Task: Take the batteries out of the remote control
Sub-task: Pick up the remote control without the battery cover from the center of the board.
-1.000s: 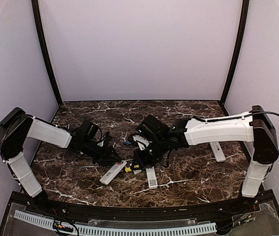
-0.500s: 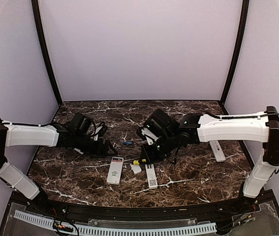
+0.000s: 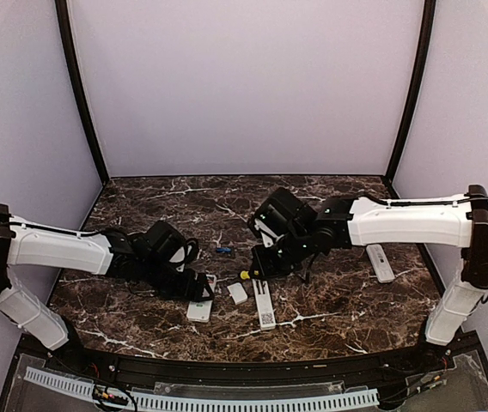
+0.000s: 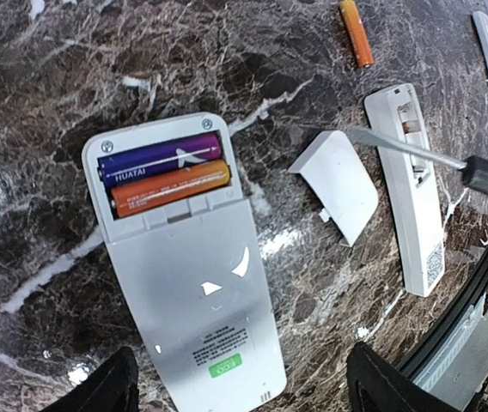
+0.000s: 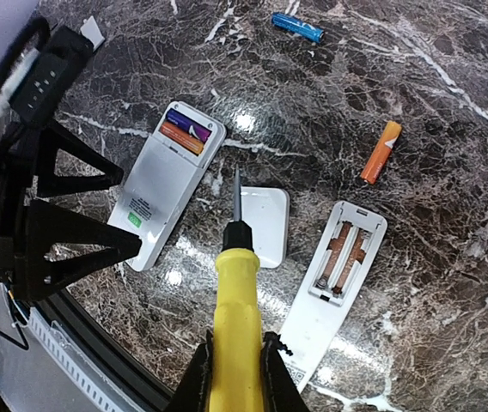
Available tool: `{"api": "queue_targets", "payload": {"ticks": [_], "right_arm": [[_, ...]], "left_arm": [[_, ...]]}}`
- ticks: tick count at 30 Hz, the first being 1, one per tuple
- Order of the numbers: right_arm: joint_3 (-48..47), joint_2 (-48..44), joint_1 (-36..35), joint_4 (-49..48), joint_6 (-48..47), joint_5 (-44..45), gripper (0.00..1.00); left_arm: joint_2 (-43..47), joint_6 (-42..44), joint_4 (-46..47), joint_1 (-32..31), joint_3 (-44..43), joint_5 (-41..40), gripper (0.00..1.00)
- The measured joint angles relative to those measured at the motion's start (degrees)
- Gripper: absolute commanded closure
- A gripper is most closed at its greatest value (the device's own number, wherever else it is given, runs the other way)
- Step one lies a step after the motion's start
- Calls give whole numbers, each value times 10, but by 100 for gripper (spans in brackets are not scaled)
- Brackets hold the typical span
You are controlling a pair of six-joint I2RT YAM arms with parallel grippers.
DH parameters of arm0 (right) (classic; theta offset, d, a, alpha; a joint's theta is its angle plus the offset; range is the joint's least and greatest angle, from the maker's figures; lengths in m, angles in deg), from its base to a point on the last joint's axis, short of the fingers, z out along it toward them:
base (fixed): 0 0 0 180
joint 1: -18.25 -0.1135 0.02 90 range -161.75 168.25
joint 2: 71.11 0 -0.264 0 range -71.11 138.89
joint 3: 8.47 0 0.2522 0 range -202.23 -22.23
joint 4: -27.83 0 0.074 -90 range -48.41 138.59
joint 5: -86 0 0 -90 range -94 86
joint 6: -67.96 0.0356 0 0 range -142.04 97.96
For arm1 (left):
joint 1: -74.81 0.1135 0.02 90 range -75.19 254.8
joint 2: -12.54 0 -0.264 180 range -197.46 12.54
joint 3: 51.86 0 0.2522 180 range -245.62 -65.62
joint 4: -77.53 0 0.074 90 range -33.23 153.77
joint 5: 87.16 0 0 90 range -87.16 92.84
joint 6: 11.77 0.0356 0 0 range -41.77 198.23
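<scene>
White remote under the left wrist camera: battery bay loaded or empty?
Loaded: the white rectangular remote has a purple cell and an orange cell seated in its uncovered bay.

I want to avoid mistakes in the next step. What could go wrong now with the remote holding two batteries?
1. The left gripper stands open around the remote, not gripping it; prying the two batteries with the screwdriver in the right gripper could push it away.
2. The loose white cover lies near the tip and may be knocked.
</scene>
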Motion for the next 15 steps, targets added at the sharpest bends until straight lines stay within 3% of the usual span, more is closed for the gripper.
{"api": "queue_targets", "payload": {"ticks": [15], "right_arm": [[37,-36,6,-36,8,9,100]], "left_arm": [[-85,-11,-17,-25,-58,-57,17]]}}
